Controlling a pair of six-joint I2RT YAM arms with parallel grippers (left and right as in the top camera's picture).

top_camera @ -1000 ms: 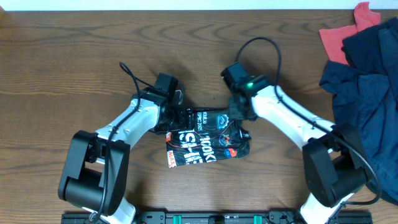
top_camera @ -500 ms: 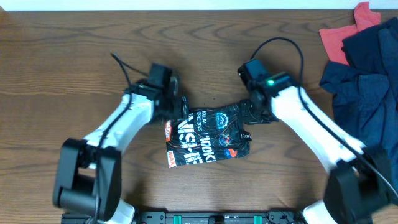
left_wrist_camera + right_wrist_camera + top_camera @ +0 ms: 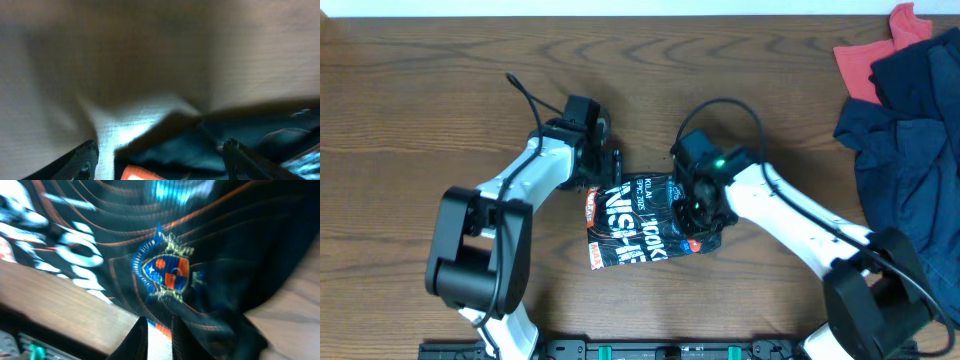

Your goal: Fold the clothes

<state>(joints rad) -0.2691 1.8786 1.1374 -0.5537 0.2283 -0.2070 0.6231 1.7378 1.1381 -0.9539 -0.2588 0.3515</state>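
On the table (image 3: pixel 420 100), a folded black T-shirt (image 3: pixel 635 225), white lettering up

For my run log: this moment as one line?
black sports T-shirt: folded | left gripper: open, at upper-left edge | right gripper: narrow, over right side

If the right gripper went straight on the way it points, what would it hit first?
The black T-shirt, near its round crest logo. The right gripper looks almost on the cloth, though blur hides the exact gap.
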